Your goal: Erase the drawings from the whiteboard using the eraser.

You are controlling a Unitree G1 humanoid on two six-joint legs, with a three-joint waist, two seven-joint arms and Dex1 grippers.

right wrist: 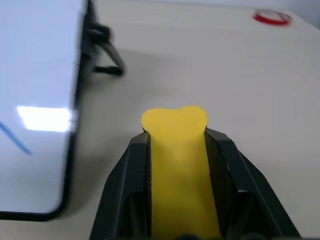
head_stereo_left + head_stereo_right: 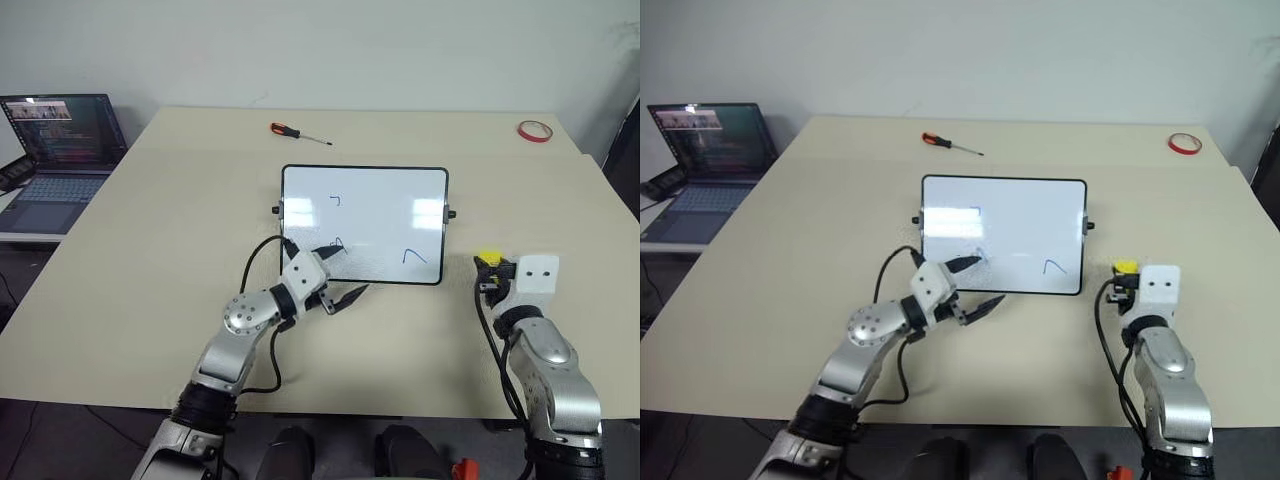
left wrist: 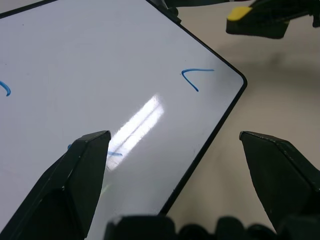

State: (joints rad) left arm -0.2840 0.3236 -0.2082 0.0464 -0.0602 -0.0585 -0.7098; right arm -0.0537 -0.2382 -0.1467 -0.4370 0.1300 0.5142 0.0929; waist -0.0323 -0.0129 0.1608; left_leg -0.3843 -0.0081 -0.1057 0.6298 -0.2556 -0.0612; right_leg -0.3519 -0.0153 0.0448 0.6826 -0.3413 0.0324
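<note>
The eraser [image 1: 174, 165] sits pinched between the closed jaws of the right gripper [image 2: 489, 268], just right of the whiteboard's [image 2: 380, 215] near right corner. It bulges at its tip, so it looks soft and light; a hold across its narrow sides suits wiping. The left gripper [image 2: 335, 285], jaws spread wide and empty, straddles the board's near edge. The glossy board may slide on the desk [image 2: 180, 200]. Three drawings [image 2: 414, 256] remain.

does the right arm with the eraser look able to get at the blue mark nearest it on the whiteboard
Probably yes. The right gripper holds the eraser just off the whiteboard edge, and bare table lies between it and the nearest blue mark. The left gripper sits at the opposite corner.
</note>
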